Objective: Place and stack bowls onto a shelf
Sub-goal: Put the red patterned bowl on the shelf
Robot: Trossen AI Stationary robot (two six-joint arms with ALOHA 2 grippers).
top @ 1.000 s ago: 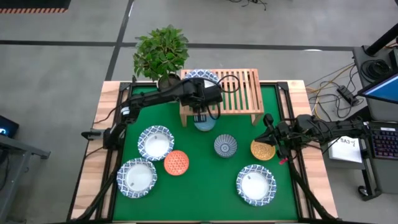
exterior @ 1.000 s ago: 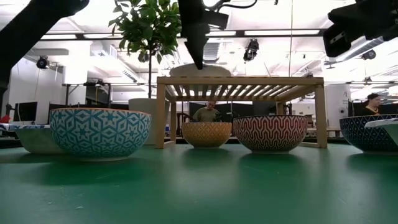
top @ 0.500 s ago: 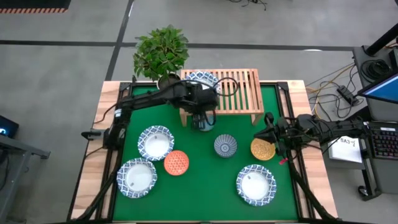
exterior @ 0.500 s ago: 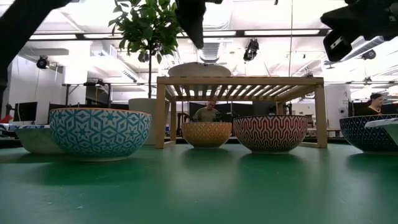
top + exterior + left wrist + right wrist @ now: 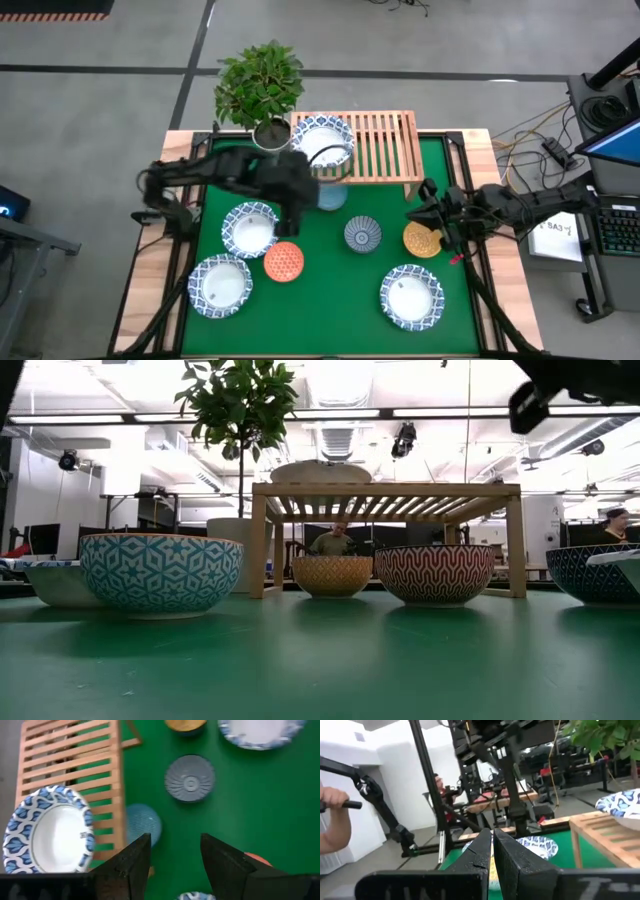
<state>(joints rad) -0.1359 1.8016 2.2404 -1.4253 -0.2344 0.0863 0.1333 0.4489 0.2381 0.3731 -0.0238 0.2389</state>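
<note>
One wide white bowl with a blue rim (image 5: 322,141) rests on the slatted top of the wooden shelf (image 5: 385,150), at its left end; it also shows as the bowl (image 5: 47,836) in the left wrist view. The pale blue bowl (image 5: 329,196) stands on the table by the shelf's front edge. The dark-blue patterned bowl (image 5: 362,234), mustard bowl (image 5: 422,241), orange-red bowl (image 5: 284,261) and three more white bowls (image 5: 250,228) (image 5: 220,285) (image 5: 411,296) stand on the green mat. My left gripper (image 5: 172,857) is open, raised left of the pale blue bowl. My right gripper (image 5: 492,845) is shut, hovering by the mustard bowl.
A potted plant (image 5: 260,85) stands at the table's far left corner, beside the shelf's left end. The right part of the shelf top (image 5: 70,750) is bare slats. Cables and equipment sit off the table's right side. A person's hand (image 5: 332,800) shows in the room beyond.
My left gripper has risen from the white bowl on the shelf and drawn back toward the table's left and near side. The bowl stays on the shelf's left end, now uncovered. My right arm has edged slightly toward the left.
</note>
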